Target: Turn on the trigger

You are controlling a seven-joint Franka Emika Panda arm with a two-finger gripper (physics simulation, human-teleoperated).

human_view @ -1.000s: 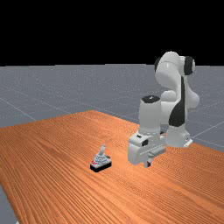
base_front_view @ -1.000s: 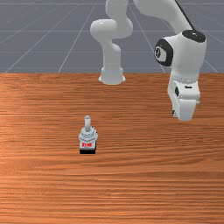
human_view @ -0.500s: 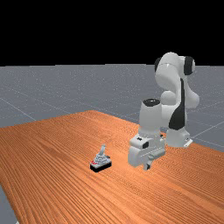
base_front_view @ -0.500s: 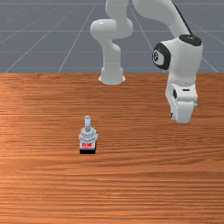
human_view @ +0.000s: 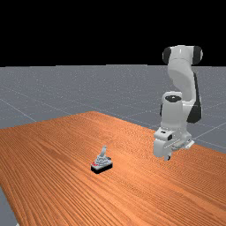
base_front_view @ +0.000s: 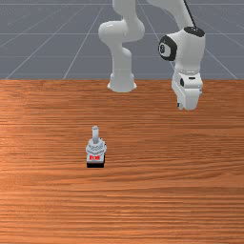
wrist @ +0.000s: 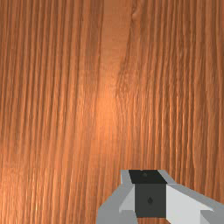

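Hangs with the gripper [human_view: 167,157] above bare table [base_front_view: 143,200], well apart from the joystick [base_front_view: 96,148]. Leaves a free lane over open wood between the two, and clear air above the joystick. Blocks low passage with the raised stick [base_front_view: 95,134] and, beneath it, the wider black base [base_front_view: 95,165]. Toward the front view's far edge, meets the arm's foot [base_front_view: 122,84].
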